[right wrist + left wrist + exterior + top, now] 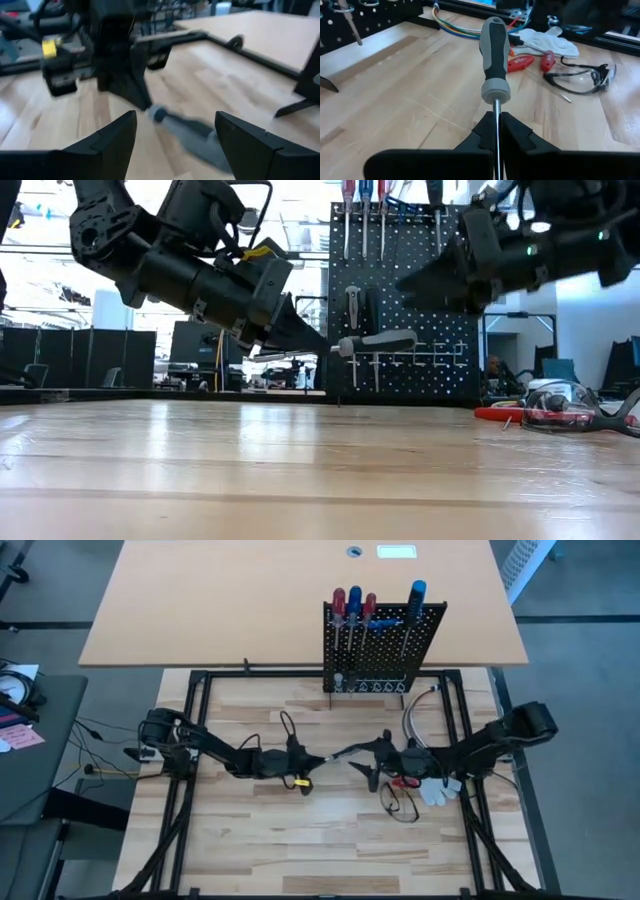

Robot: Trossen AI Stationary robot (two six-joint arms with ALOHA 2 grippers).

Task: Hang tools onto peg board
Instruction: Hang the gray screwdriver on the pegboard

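glossy wood table (410, 100), seemingly rubbery screwdriver (493, 55)

Robotics lab: framed workbench (300, 830), background monitors (195, 345).

— What lies on the table (250, 840) near the white glove (438, 790)?

— Clear safety glasses (398, 804), just beside the glove, toward the table's front edge. In the left wrist view the glasses (582, 80) sit close to that glove (547, 41).

— Anything else by the glove?

— A bundle of coloured wires (457, 26), farther back from it.
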